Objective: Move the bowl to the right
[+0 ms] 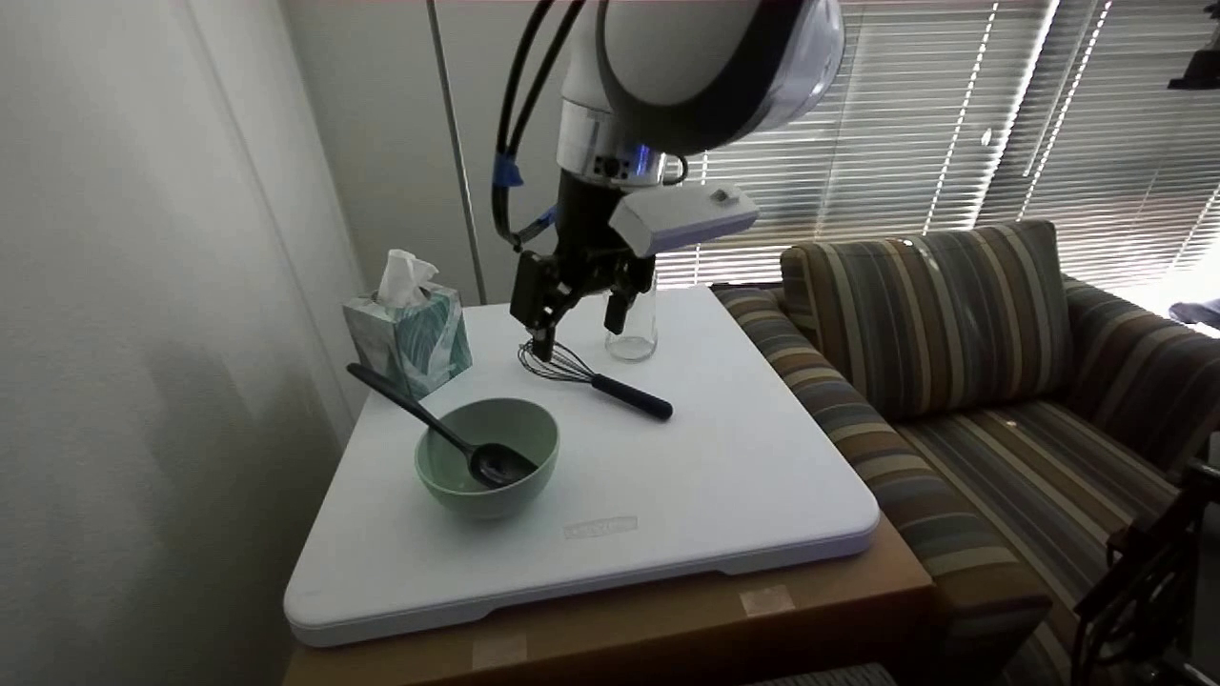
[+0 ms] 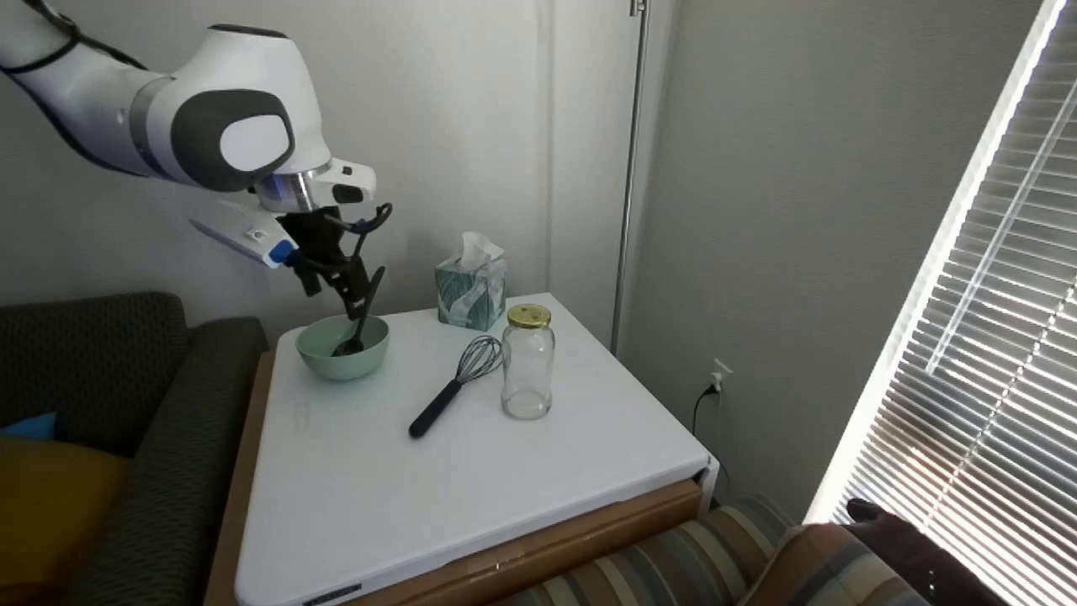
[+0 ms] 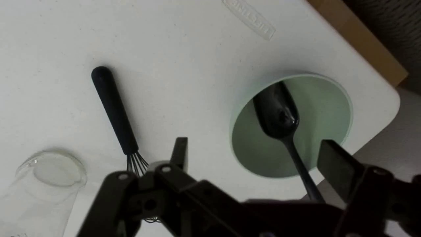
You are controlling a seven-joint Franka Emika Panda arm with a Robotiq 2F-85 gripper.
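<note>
The bowl (image 1: pixel 515 431) is round, pale green and stands upright on the white table. It also shows in an exterior view (image 2: pixel 324 359) and in the wrist view (image 3: pixel 315 108). A black spoon (image 1: pixel 415 410) leans in it, its handle sticking out over the rim. My gripper (image 1: pixel 579 333) hangs above the table, open and empty, apart from the bowl. In an exterior view the gripper (image 2: pixel 333 296) appears over the bowl's far side. In the wrist view the bowl lies ahead of the wide-open fingers (image 3: pixel 256 145), nearer the right one, with the spoon handle running between them.
A whisk (image 2: pixel 446 391) with a black handle lies on the white table (image 2: pixel 379 497). A clear glass jar (image 2: pixel 527 374) with a gold lid stands beside it. A tissue box (image 1: pixel 410 338) stands near the wall. A striped armchair (image 1: pixel 915 324) adjoins the table.
</note>
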